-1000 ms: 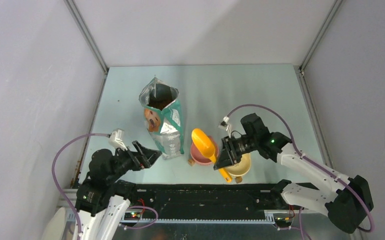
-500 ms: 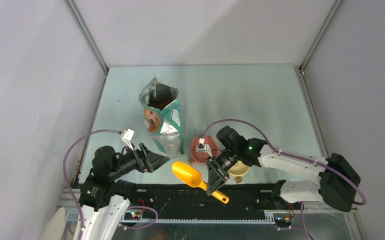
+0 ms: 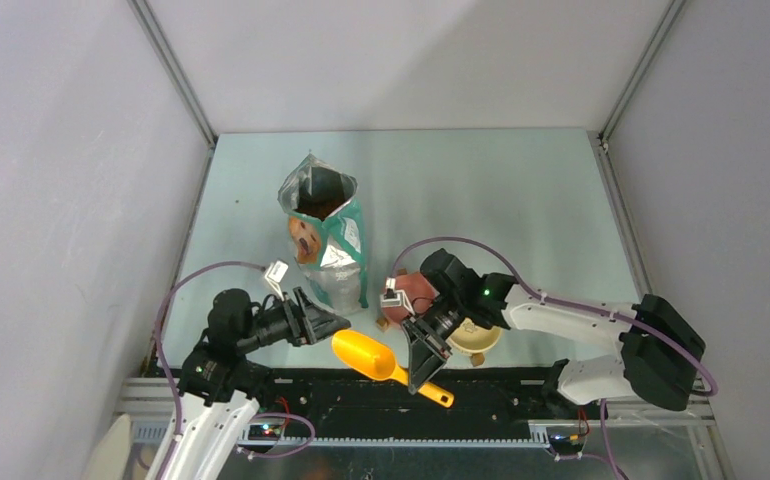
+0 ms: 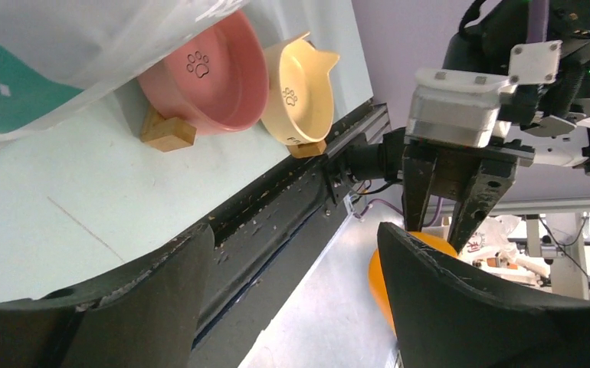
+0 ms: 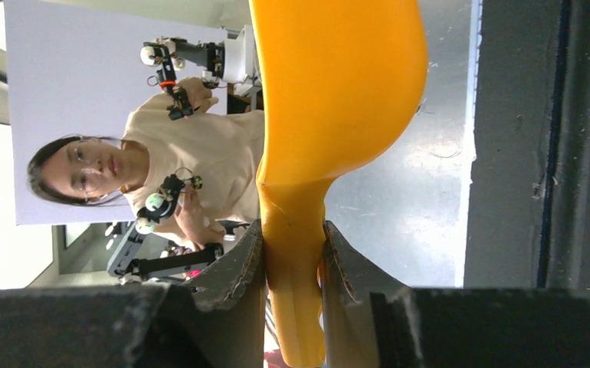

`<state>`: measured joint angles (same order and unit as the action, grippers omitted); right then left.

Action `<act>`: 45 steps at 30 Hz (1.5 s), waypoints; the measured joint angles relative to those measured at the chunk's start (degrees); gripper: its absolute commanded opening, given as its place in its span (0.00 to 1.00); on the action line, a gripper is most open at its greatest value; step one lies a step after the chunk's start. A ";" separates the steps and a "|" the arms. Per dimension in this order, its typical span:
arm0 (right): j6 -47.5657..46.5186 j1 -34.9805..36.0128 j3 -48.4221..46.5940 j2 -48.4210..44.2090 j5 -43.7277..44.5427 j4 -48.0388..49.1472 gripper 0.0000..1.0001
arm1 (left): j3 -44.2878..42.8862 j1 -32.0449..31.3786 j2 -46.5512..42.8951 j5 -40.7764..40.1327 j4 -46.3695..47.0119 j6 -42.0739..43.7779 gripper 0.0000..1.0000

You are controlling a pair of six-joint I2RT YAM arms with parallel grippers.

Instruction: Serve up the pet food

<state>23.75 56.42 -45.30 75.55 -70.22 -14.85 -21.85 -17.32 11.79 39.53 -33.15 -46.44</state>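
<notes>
The green-white foil bag (image 3: 326, 245) stands open at mid-left. Its mouth shows a dark inside (image 3: 323, 190) where the pet food would be; I cannot make out single pellets. My right gripper (image 3: 421, 362) is shut on the handle of the orange scoop (image 3: 366, 357), holding it level over the table's near edge, bowl end to the left. In the right wrist view the fingers (image 5: 234, 268) clamp the handle (image 5: 296, 268). My left gripper (image 3: 333, 325) is open and empty just left of the scoop's bowl, whose edge (image 4: 380, 276) shows behind my right finger.
A pink bowl (image 3: 416, 288) and a yellow cat-eared one (image 3: 483, 340) sit tilted on wooden blocks (image 4: 168, 132) near the front edge, behind the right arm. The black rail (image 3: 361, 395) runs along the table's near edge.
My right arm carried the scoop from above the pink bowl down and left to the near edge. My left gripper moved right toward the scoop's bowl.
</notes>
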 measured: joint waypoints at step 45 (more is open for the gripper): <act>-8.35 -3.98 -12.63 10.27 5.16 -14.78 0.51 | 0.81 -2.23 0.07 3.67 4.72 -4.07 0.00</act>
<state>15.40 52.45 -57.93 85.82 -65.06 -29.63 -21.04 -19.55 11.86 43.20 -28.42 -50.50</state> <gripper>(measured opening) 0.407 0.059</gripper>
